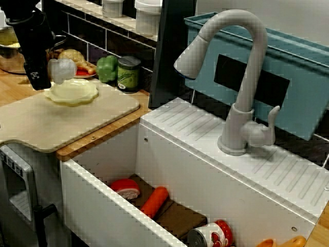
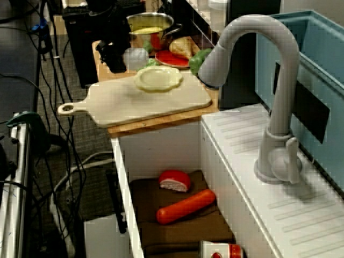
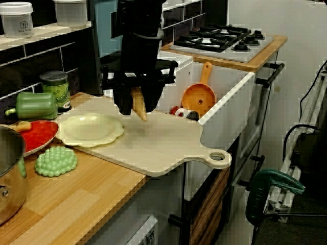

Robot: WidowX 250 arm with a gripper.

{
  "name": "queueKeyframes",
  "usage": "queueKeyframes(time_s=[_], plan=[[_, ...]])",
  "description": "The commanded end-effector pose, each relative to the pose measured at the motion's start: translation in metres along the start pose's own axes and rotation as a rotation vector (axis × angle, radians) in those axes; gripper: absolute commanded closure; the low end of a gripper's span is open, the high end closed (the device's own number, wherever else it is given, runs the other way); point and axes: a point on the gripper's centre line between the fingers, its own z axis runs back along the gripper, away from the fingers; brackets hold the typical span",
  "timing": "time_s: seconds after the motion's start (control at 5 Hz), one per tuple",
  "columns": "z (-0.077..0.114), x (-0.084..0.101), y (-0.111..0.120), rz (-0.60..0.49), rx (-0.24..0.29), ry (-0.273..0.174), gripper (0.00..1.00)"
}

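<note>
Seen from the counter end, the gripper (image 3: 135, 99) hangs over the wooden cutting board (image 3: 153, 148). Its jaws are closed on 1 toy ice-cream cone (image 3: 141, 111), tan point downward. The whitish lump beside the fingers in the view across the sink is taken to be its scoop.

The cone sits near the board's back edge, just beside the pale scalloped plate (image 3: 91, 129) on the side toward the board's handle. Its tip appears clear of the board, with a shadow lying apart from it. The plate rests on the board at the end opposite the handle.

On the counter along the board's plate end lie 1 green knobbly toy (image 3: 56, 161), 1 red dish (image 3: 36, 135) and 1 steel pot (image 3: 7, 168). Against the back wall are 1 green pepper (image 3: 36, 104) and 1 green can (image 3: 55, 89).

Seen along the sink, the basin (image 2: 121, 177) holds 1 red-rinded slice (image 2: 174, 180) and 1 orange-red sausage-shaped piece (image 2: 185, 206), well apart from the gripper. The grey faucet (image 1: 241, 77) stands on the drainboard.
</note>
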Motion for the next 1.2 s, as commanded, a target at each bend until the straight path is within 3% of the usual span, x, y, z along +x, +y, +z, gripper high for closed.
queueKeyframes(time_s=[0.0, 0.6, 0.8, 1.0], plan=[[0.006, 0.002, 0.000, -0.041, 0.068, -0.017, 1.00], [-0.003, -0.007, 0.012, 0.036, 0.096, -0.031, 1.00], [0.000, -0.008, 0.018, 0.072, 0.138, -0.065, 1.00], [-0.003, -0.009, 0.015, 0.038, 0.128, -0.064, 1.00]])
